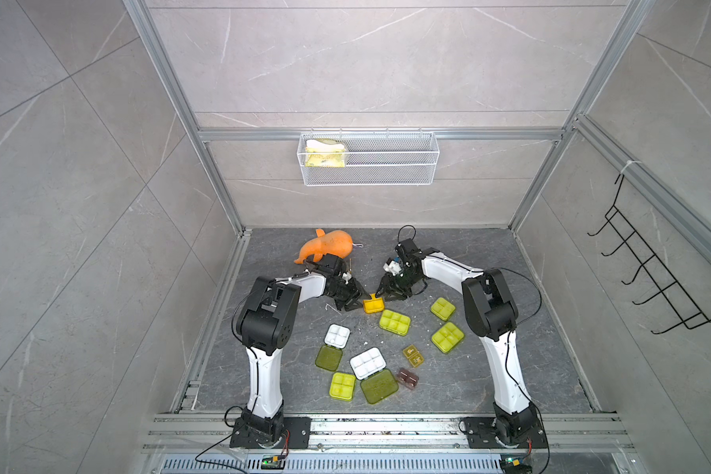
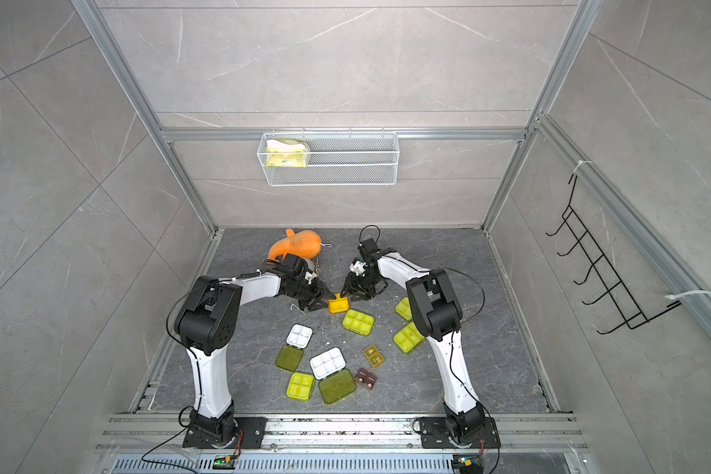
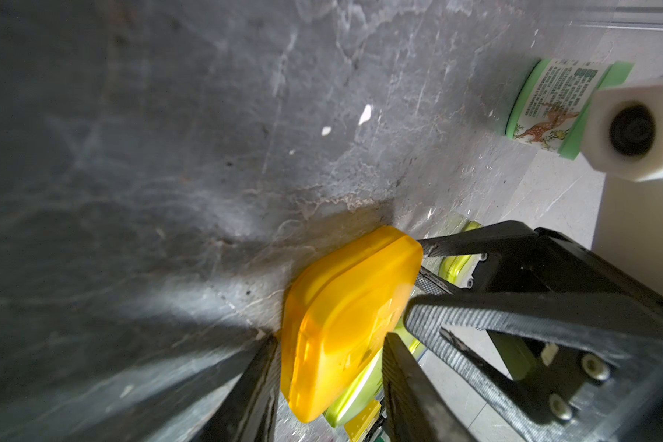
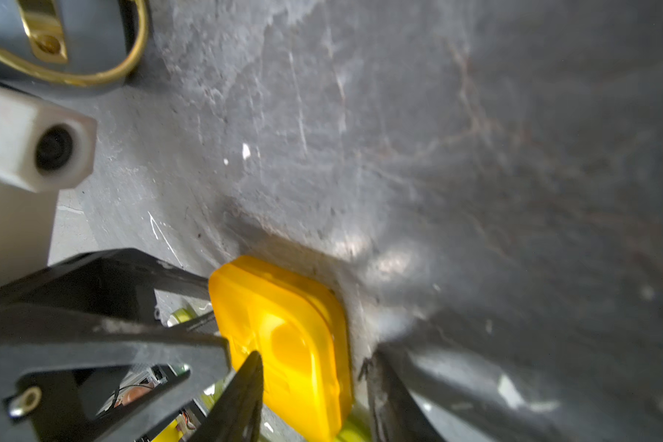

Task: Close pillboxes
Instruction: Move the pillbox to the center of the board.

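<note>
The orange pillbox (image 1: 373, 305) (image 2: 339, 305) lies on the dark floor between both grippers, lid down. My left gripper (image 1: 362, 301) (image 3: 330, 344) straddles it, part open, a finger on each side. My right gripper (image 1: 380, 296) (image 4: 314, 359) straddles the same orange pillbox (image 4: 284, 336) from the opposite side, open, with a small gap at one finger. Closed yellow-green pillboxes (image 1: 394, 322) (image 1: 442, 308) (image 1: 447, 337) (image 1: 342, 386) lie nearby. Two white trays (image 1: 337, 335) (image 1: 368, 362) lie open with their lids (image 1: 328, 358) (image 1: 379, 386) flat. A small amber box (image 1: 413, 356) lies closed.
An orange plush toy (image 1: 325, 246) lies behind the left arm. A small brown box (image 1: 407, 378) sits near the front. A green-lidded jar (image 3: 552, 107) stands by the right arm. On the walls hang a wire basket (image 1: 368, 158) and a black hook rack (image 1: 653, 279).
</note>
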